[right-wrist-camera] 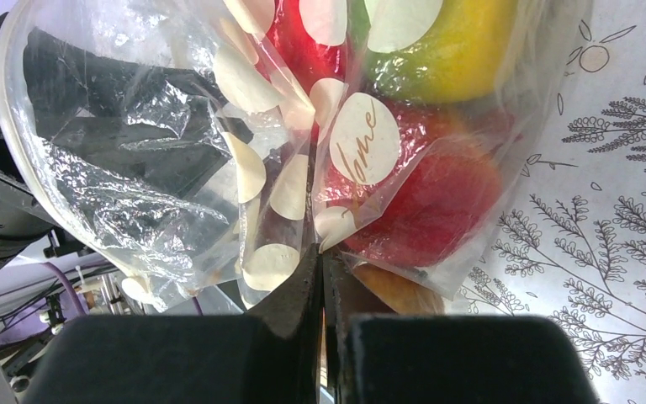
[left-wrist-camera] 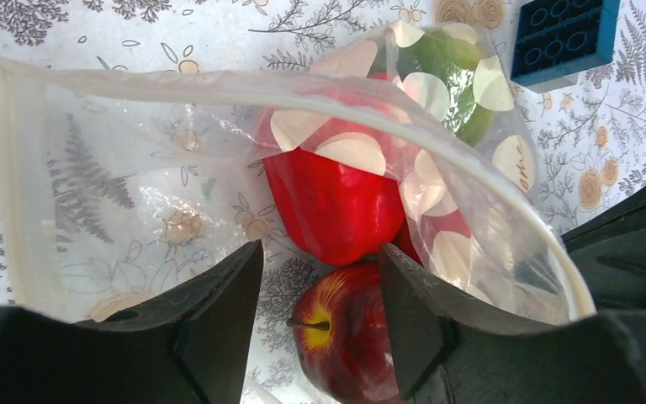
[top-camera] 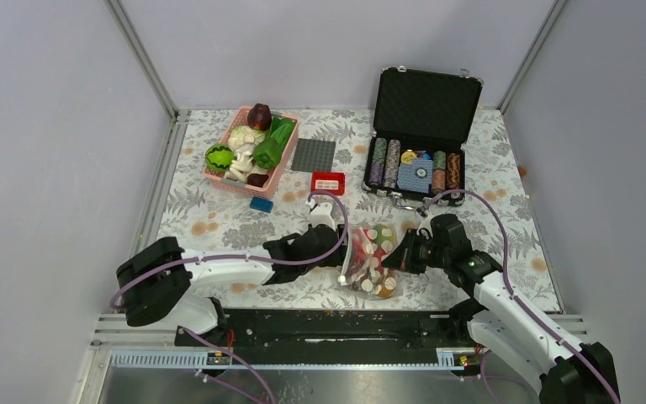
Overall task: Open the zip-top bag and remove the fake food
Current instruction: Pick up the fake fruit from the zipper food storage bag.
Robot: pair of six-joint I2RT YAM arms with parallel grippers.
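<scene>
1. Top external view: the clear, floppy zip-top bag [top-camera: 370, 257] printed with cream-white dots lies on the flower-patterned counter [top-camera: 193, 210] near its front edge. It sits directly between the left gripper [top-camera: 341, 251] and the right gripper [top-camera: 395, 257], and the fake food inside shows only as small patches of colour.
2. The two grippers crowd the bag from either side and cover its side edges.
3. Well behind the bag stand a pink slotted plastic basket [top-camera: 279, 172] holding toy vegetables, a grey studded baseplate [top-camera: 314, 155], a flat red box [top-camera: 328, 182], a small blue brick [top-camera: 261, 204] and an open black poker-chip case [top-camera: 427, 105].
4. Left wrist view: the bag's mouth gapes toward this camera, its pale zip rim arcing over the contents. The left jaws are spread, with a glossy red apple [left-wrist-camera: 345, 337] between the fingers [left-wrist-camera: 219, 328]. I cannot tell whether they touch it, or whether it lies on the bag's lower sheet.
5. A red plastic pepper [left-wrist-camera: 332, 202] sits just behind the apple, and a green piece [left-wrist-camera: 450, 67] lies deeper under the dotted plastic.
6. Right wrist view: the right jaws are pressed together, pinching a fold of the dotted plastic. This view shows a yellow lemon [right-wrist-camera: 446, 42] and a red fruit [right-wrist-camera: 437, 194] against the bag's wall. The dark left arm shows through the crumpled clear sheet.
</scene>
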